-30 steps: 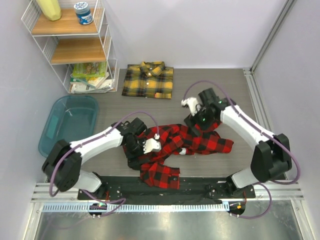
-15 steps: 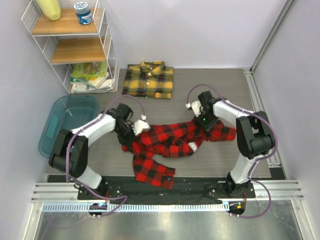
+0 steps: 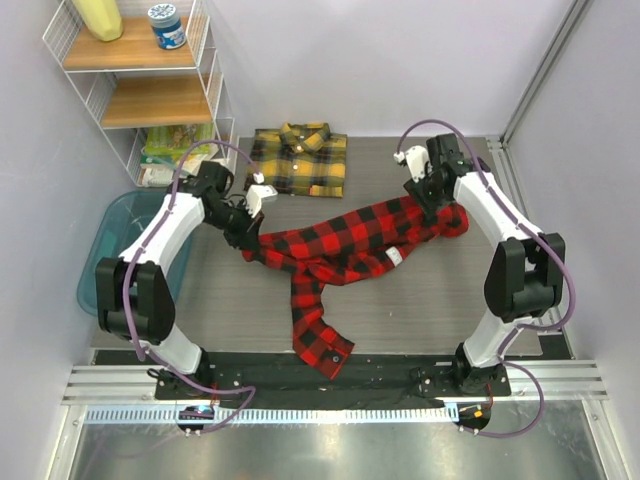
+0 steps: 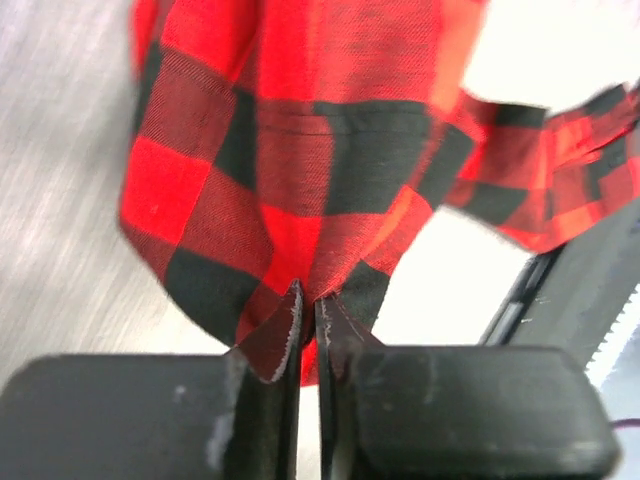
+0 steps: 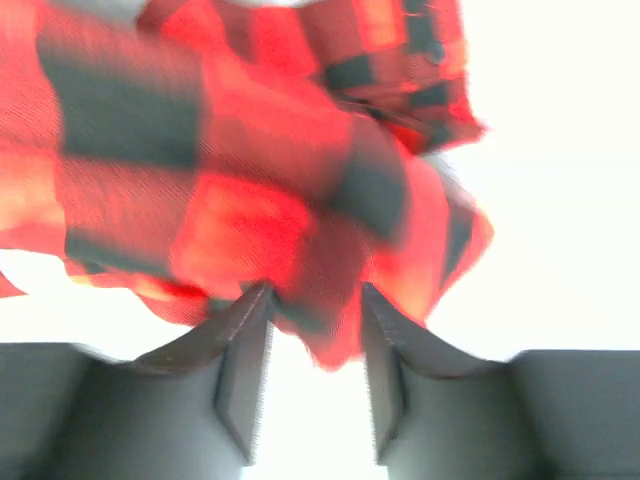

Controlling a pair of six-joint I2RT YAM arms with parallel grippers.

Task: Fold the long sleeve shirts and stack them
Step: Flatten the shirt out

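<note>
In the left jaws, red-and-black shirt (image 3: pixel 335 245), seemingly rumpled.

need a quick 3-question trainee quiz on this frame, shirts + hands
1. True or false: the yellow-and-black shirt lies folded at the far side of the table.
2. What does the left hand grip? A) nothing B) the red-and-black shirt C) the yellow-and-black shirt
3. How many hands hold the red-and-black shirt?
Key: 1 true. 2 B. 3 one: the right hand is open at the shirt's other end.
</note>
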